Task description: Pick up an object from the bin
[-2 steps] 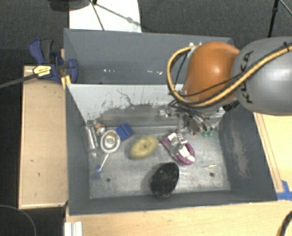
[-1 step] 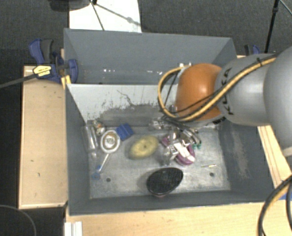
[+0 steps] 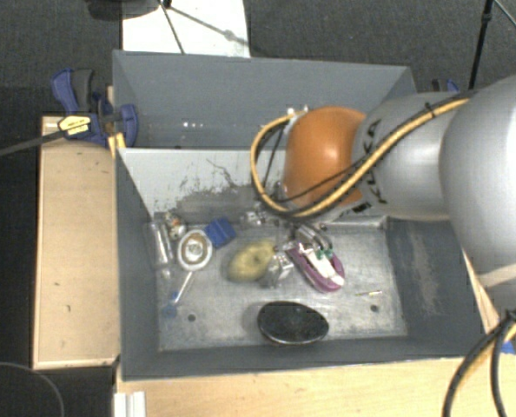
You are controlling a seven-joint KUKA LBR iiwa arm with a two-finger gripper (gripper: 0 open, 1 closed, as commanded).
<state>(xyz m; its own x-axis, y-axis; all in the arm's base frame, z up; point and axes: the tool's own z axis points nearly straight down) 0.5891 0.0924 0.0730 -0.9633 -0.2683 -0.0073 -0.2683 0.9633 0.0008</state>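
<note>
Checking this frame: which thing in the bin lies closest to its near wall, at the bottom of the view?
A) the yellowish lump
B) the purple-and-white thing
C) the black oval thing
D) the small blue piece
C: the black oval thing lies nearest the near wall of the bin, below the yellowish lump, the purple-and-white thing and the small blue piece.

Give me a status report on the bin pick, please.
Hand low in bin, between yellow lump and purple-white item. Hold unconfirmed. Black oval disc close by.
</note>
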